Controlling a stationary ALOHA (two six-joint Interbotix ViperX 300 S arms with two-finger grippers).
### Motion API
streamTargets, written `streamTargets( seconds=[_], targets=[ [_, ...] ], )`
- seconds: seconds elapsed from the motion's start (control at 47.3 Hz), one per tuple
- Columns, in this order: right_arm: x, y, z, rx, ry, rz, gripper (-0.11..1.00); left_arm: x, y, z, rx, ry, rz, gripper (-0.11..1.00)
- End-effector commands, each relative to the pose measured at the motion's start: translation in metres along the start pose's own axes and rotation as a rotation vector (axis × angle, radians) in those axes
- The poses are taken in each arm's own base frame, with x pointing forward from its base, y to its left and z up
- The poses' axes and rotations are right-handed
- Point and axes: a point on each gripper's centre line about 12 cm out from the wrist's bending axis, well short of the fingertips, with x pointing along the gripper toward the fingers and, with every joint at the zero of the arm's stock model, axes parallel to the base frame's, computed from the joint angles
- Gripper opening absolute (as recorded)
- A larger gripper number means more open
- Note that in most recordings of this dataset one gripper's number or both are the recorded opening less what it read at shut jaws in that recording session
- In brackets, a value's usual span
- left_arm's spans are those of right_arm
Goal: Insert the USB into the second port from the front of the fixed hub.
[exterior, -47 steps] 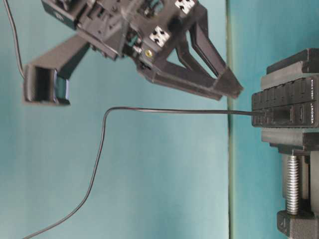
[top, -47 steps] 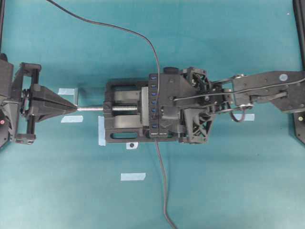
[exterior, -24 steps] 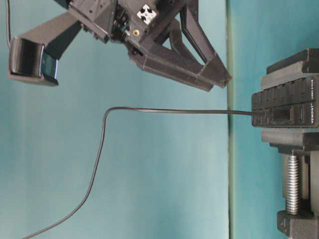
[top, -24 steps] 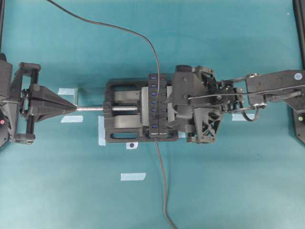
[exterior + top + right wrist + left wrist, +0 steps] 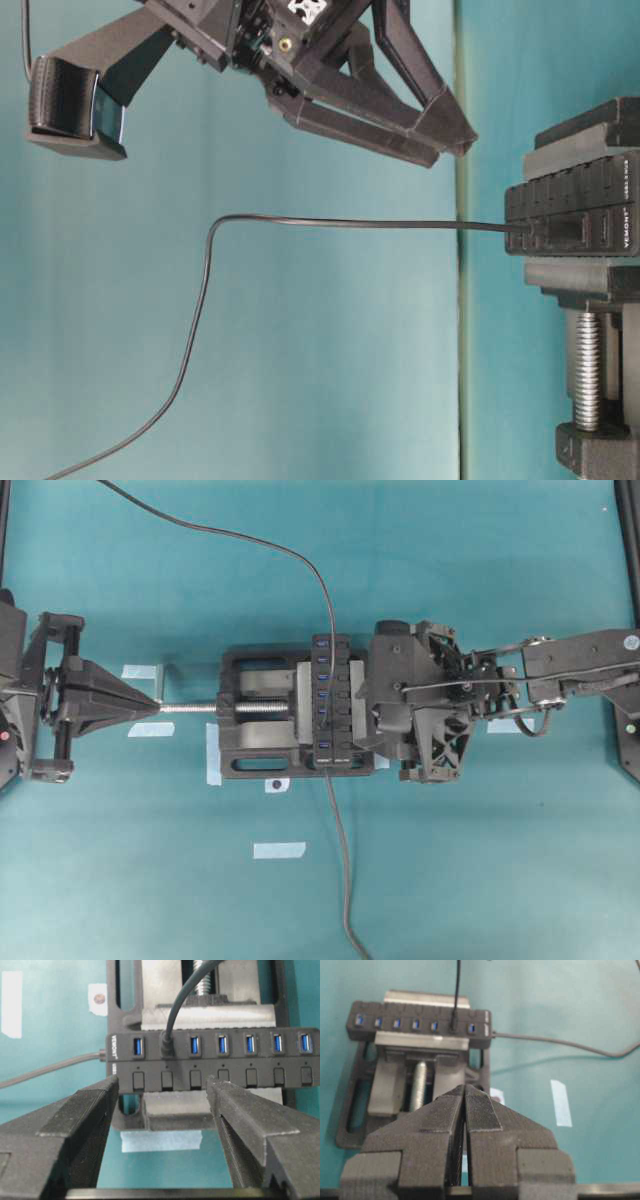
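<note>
1. USB (image 5: pixel 167 1045): small black plug on thin black cable, seated in second port of hub (image 5: pixel 210 1060), beside blue ports.
2. Right fingers (image 5: pixel 95 1120) spread wide, empty, near hub.
3. Left fingers (image 5: pixel 472 1110) pressed together, empty, well apart from hub.

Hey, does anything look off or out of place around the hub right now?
Nothing stands out. The USB sits in the second port of the fixed hub, which lies straight in the vise. The right gripper is open and empty.

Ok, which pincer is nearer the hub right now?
Right. The right pincer hangs open just beside the hub, while the left pincer, shut, sits beyond the vise's screw.
</note>
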Motion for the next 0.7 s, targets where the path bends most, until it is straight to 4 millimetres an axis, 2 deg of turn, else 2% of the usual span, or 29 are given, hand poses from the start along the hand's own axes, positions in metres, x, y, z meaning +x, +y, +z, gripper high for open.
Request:
streamTargets(
  seconds=[0.0,0.677],
  targets=[
    [-0.0103,0.0019,0.0094,0.006,-0.047,0.007,0.79,-0.0007,-0.0009,0.0054,0.001,-0.021,-0.004,0.0],
    [-0.008,0.0025,0.0085,0.005,-0.079,0.014,0.79,-0.0018,-0.001,0.0062,-0.001,-0.026,-0.004,0.0]
  ],
)
